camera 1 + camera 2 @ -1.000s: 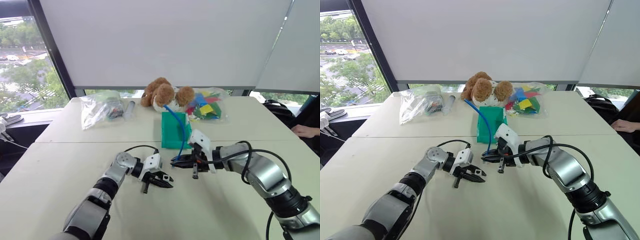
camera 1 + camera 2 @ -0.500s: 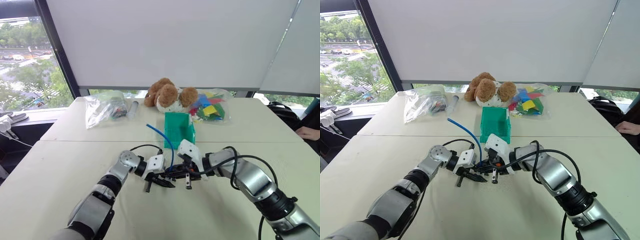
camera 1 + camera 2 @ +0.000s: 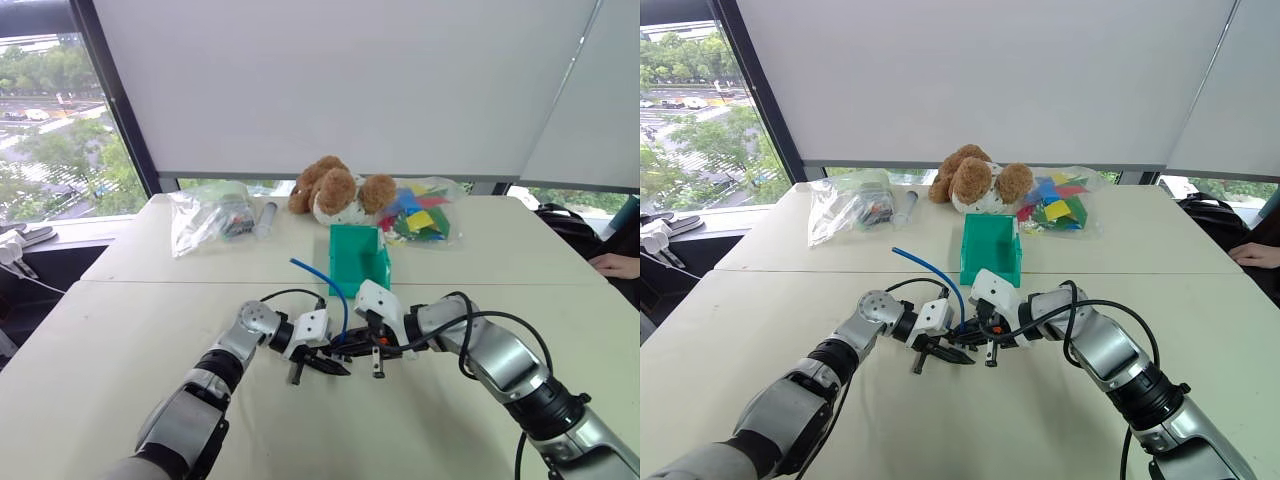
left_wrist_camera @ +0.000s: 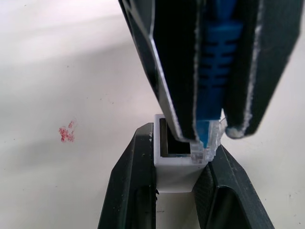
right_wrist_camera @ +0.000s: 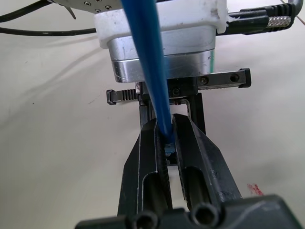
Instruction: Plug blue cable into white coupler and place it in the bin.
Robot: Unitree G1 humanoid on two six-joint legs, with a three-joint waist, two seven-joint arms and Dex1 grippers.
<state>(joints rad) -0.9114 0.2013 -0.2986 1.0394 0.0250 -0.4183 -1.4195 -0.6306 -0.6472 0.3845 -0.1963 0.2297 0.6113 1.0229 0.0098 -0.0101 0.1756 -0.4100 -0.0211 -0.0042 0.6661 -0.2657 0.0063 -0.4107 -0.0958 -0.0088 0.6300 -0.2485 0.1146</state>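
Observation:
My left gripper (image 4: 178, 143) is shut on the white coupler (image 4: 174, 167), a small block with its dark socket facing up toward the other hand. My right gripper (image 5: 166, 129) is shut on the blue cable (image 5: 147, 62) just behind its clear plug (image 4: 208, 145). The plug's tip rests at the edge of the coupler's socket. Both grippers meet low over the table's middle, left gripper (image 3: 322, 362) beside right gripper (image 3: 347, 349). The cable's free end (image 3: 300, 264) arcs up and to the left. The teal bin (image 3: 358, 258) stands just behind them.
Behind the bin lies a brown teddy bear (image 3: 335, 190), with a clear bag of coloured pieces (image 3: 420, 212) to its right. A second clear bag (image 3: 205, 215) and a grey tube (image 3: 265, 215) lie at the back left. A person's hand (image 3: 615, 265) rests at the right edge.
The camera has shifted. My right gripper has sunk a little toward the left one, bringing the plug to the coupler. The cable's free end has swung from over the bin to its left.

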